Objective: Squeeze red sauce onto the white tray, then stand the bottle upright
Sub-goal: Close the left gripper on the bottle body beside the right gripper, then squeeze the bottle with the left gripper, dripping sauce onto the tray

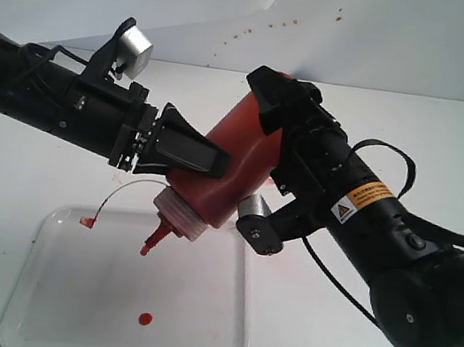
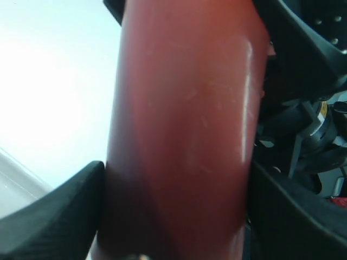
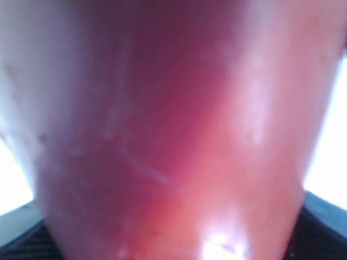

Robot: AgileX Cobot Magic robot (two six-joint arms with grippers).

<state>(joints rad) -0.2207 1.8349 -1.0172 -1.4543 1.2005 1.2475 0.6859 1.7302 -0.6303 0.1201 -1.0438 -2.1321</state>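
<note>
Smooth cyl. bottle (image 1: 239, 143), 1 glossy round blob (image 1: 145, 317)

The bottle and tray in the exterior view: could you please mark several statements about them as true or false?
1. The bottle is tilted, its nozzle pointing down over the white tray. True.
2. Only one arm's jaws hold the bottle. False: the jaws of both arms clamp it.
3. A small round blob of red sauce lies on the tray. True.
4. The nozzle touches that blob. False: it hangs in the air, apart from it.
5. The tip cap sits on the nozzle. False: it is off, on its tether, by a corner of the tray.
</note>
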